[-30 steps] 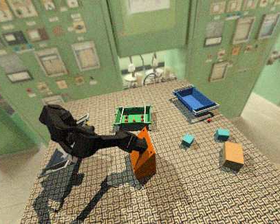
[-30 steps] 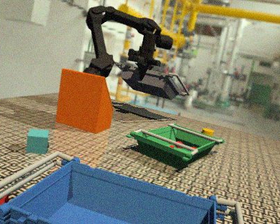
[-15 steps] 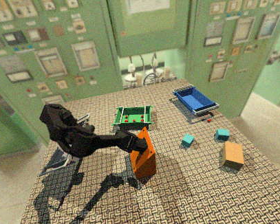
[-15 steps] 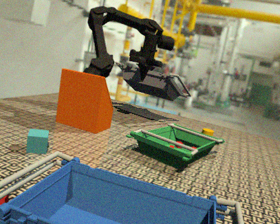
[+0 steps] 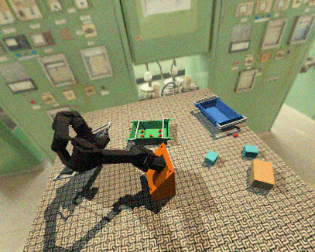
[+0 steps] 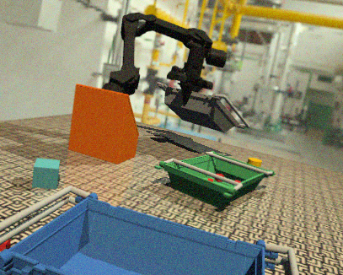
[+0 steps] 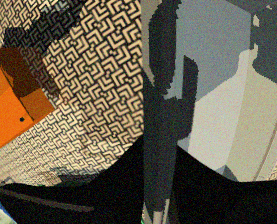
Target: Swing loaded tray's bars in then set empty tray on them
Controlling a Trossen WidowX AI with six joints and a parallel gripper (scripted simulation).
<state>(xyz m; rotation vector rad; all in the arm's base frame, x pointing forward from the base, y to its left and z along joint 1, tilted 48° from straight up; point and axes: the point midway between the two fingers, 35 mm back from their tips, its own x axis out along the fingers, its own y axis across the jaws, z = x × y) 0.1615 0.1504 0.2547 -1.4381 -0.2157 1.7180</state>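
Note:
The loaded green tray stands on the table with several small red blocks inside. Its two pale wire bars lie across its top, one bar near one end, the other bar near the other. My gripper is shut on a side wall of the empty grey tray. The grey tray hangs tilted in the air, away from the green tray and higher. In the top view the arm hides most of it and the fingertips.
An orange slant-topped block stands near the arm's base. A blue tray with its bars out stands on the far side. Two teal blocks, a tan block and a yellow cylinder are also on the table.

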